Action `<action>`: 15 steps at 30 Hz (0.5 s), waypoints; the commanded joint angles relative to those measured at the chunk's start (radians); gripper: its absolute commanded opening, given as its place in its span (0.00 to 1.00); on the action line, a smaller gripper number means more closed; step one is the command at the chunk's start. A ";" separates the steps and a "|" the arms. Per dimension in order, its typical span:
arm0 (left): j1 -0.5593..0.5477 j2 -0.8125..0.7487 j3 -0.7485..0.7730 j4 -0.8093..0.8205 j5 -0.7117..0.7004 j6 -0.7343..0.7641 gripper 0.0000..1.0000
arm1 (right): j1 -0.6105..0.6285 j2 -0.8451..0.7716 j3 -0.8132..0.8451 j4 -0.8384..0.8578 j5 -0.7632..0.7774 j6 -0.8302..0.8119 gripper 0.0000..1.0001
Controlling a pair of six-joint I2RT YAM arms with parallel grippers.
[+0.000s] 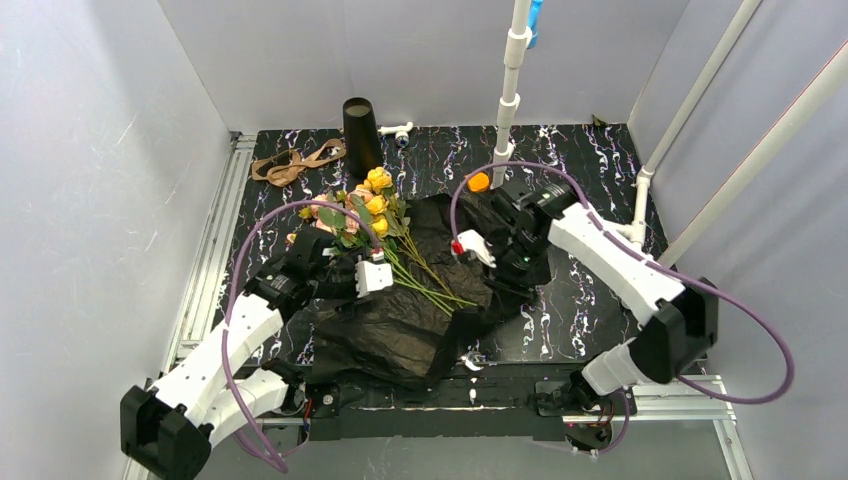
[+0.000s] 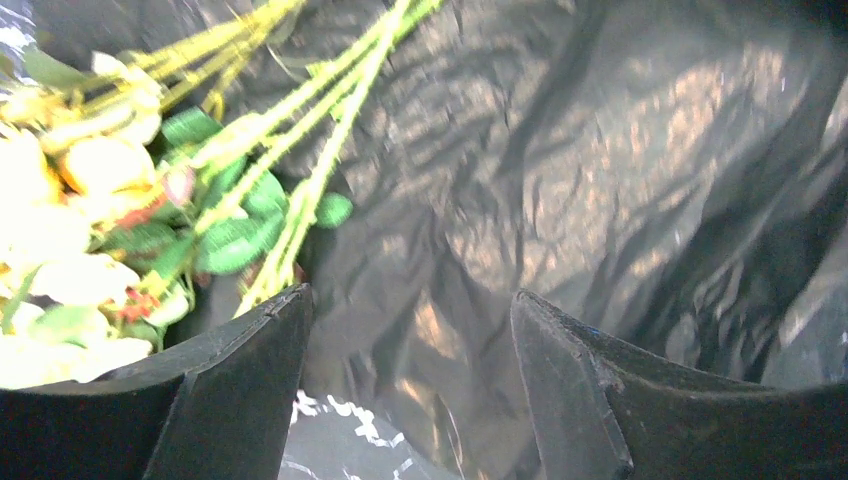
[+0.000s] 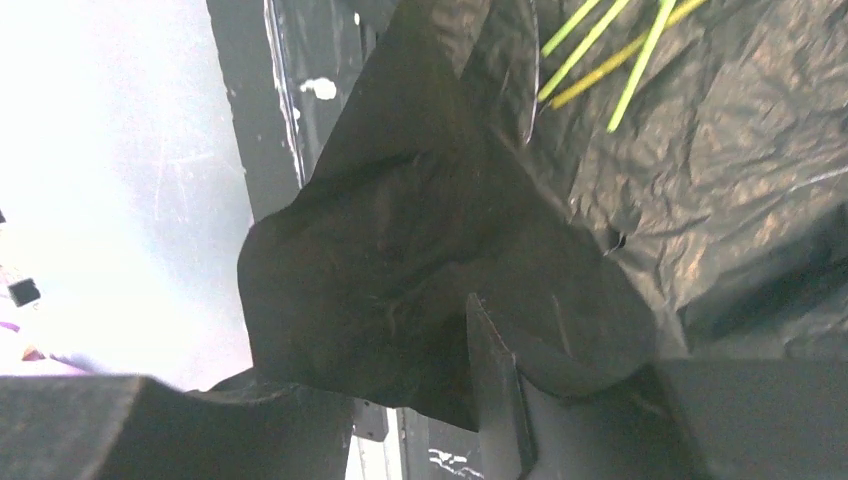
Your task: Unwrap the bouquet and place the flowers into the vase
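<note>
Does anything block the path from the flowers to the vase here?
Nothing visible does. The flowers lie on the opened wrapping paper, heads just in front of the vase; the ribbon lies off to the vase's left.

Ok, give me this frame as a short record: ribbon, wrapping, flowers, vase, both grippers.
ribbon: off the bundle, lying on the table left of the vase
wrapping paper: opened, spread crinkled on the table
flowers: lying on the paper, heads toward the vase, none in it
vase: upright near the far edge
left gripper: open, over the paper beside the stems
right gripper: at a raised flap of the paper; grip unclear
</note>
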 commanded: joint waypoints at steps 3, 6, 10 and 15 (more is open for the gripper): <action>-0.173 0.156 0.053 0.276 -0.001 -0.187 0.72 | 0.001 -0.227 -0.115 -0.024 0.143 -0.066 0.70; -0.306 0.241 0.063 0.390 -0.060 -0.263 0.72 | 0.001 -0.296 -0.097 -0.024 0.186 -0.027 0.97; -0.521 0.317 0.021 0.567 -0.168 -0.299 0.71 | 0.001 -0.336 0.079 -0.024 0.169 0.104 0.99; -0.709 0.415 0.002 0.697 -0.212 -0.288 0.70 | 0.001 -0.400 0.226 0.045 0.244 0.265 0.98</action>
